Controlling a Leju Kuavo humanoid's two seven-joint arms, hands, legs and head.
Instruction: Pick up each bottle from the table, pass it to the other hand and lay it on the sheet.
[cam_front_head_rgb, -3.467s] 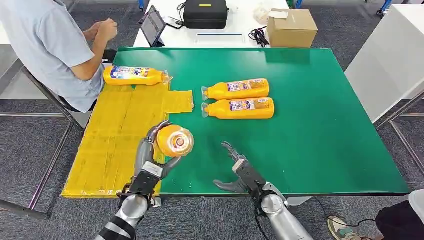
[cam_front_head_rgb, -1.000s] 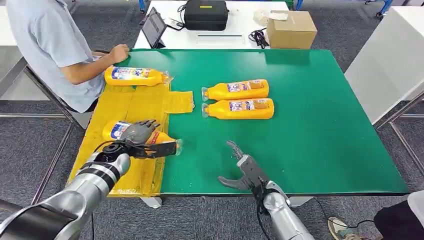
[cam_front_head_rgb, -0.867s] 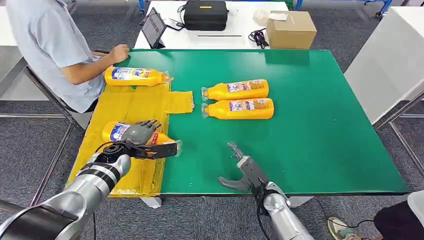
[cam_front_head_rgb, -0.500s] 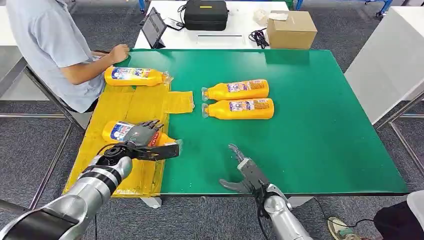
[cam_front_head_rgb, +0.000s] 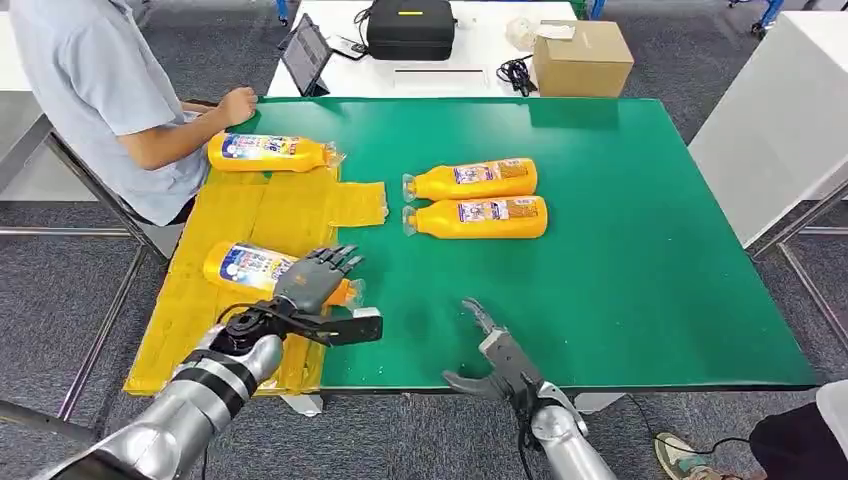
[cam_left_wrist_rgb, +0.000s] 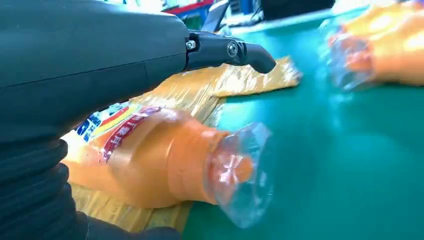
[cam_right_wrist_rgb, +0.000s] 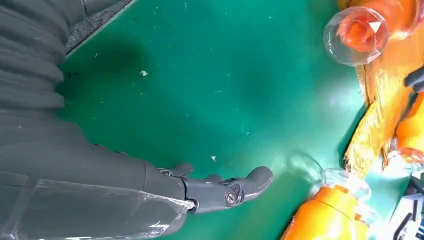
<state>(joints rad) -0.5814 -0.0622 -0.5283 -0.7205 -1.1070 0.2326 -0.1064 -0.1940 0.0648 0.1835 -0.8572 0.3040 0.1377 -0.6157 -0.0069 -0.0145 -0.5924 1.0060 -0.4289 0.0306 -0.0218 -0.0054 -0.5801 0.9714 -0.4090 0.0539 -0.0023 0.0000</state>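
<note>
An orange bottle (cam_front_head_rgb: 250, 267) with a clear cap lies on the yellow sheet (cam_front_head_rgb: 230, 215), cap toward the green table. My left hand (cam_front_head_rgb: 316, 288) hovers just over its neck end with fingers spread, holding nothing. In the left wrist view the same bottle (cam_left_wrist_rgb: 160, 160) lies under my index finger, untouched. A second bottle (cam_front_head_rgb: 268, 152) lies at the sheet's far end. Two more bottles (cam_front_head_rgb: 470, 180) (cam_front_head_rgb: 478, 216) lie side by side on the green table (cam_front_head_rgb: 620, 250). My right hand (cam_front_head_rgb: 492, 358) is open and empty at the table's front edge.
A person (cam_front_head_rgb: 100, 90) sits at the far left corner, a hand resting by the far bottle. Behind the green table a white table carries a cardboard box (cam_front_head_rgb: 583, 55), a black case (cam_front_head_rgb: 411, 27) and a tablet (cam_front_head_rgb: 305, 50). Another white table (cam_front_head_rgb: 780, 120) stands at the right.
My left hand laid the bottle on the sheet, let go and drew back toward the front right with fingers spread. My right hand slid a little nearer the front edge.
</note>
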